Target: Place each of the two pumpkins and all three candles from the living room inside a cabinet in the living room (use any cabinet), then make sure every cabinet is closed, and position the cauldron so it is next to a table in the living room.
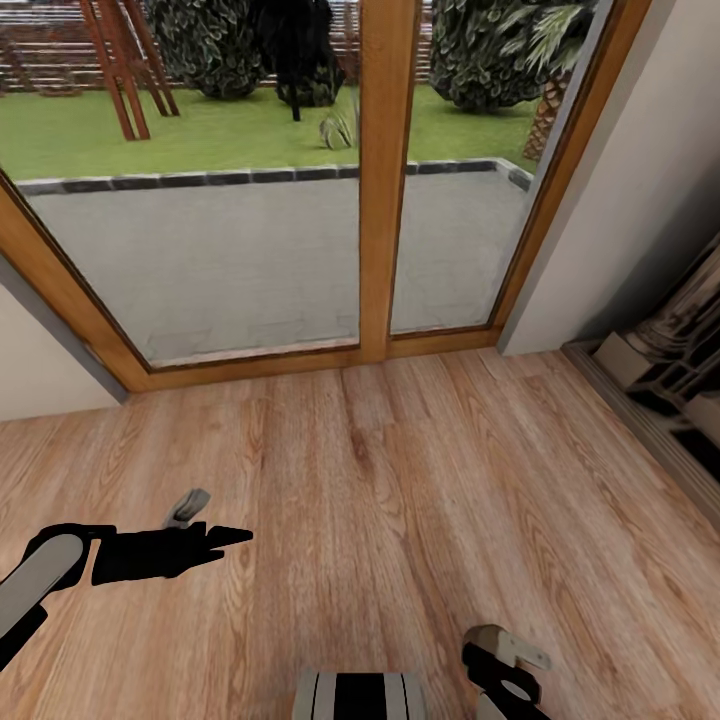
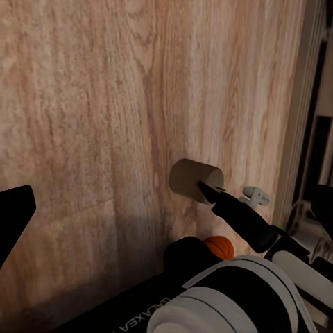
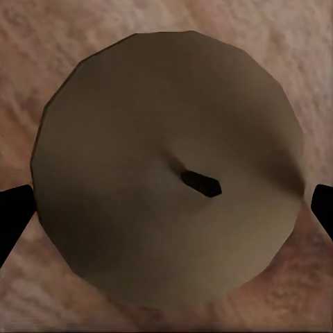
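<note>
Wood-plank floor (image 1: pixel 400 500) lies beneath us. Our right end effector (image 3: pixel 166 201) grips a dull grey-brown round candle (image 3: pixel 166 166); our left end effector (image 1: pixel 215 540) spreads wide.

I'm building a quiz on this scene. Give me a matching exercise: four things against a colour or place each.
1 candle
2 pumpkin
3 left gripper
4 patio door

A orange
B empty, above the wooden floor
C between the right gripper fingertips
D looks onto a lawn

Pairs: 1-C, 2-A, 3-B, 4-D
</note>
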Controlling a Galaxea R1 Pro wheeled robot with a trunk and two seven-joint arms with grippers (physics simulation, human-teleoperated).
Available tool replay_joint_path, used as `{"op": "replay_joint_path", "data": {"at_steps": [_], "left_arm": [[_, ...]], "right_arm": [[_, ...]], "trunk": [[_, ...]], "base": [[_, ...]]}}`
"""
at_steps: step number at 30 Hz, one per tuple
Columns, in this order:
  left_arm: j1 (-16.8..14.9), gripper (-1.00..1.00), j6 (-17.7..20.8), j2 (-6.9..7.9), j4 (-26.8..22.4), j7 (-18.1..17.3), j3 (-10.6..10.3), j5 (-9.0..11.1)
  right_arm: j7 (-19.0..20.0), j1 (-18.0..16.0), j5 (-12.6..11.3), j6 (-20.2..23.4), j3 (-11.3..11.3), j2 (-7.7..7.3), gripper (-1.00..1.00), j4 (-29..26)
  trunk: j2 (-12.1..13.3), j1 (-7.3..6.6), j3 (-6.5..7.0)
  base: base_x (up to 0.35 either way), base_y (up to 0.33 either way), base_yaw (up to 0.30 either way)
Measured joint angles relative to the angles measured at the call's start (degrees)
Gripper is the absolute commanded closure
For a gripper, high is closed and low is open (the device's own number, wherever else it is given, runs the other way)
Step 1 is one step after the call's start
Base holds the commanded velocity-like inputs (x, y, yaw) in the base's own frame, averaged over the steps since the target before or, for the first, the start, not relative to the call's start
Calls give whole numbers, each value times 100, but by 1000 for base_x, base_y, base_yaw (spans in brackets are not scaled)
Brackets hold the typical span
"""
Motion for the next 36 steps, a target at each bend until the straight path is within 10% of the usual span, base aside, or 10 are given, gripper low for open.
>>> {"op": "replay_joint_path", "data": {"at_steps": [36], "left_arm": [[0,-100,-2,0,7,0,-7,9]], "right_arm": [[262,-1,29,-102,-10,-1,-100,646]], "trunk": [[0,0,0]], "base": [[0,0,0]]}}
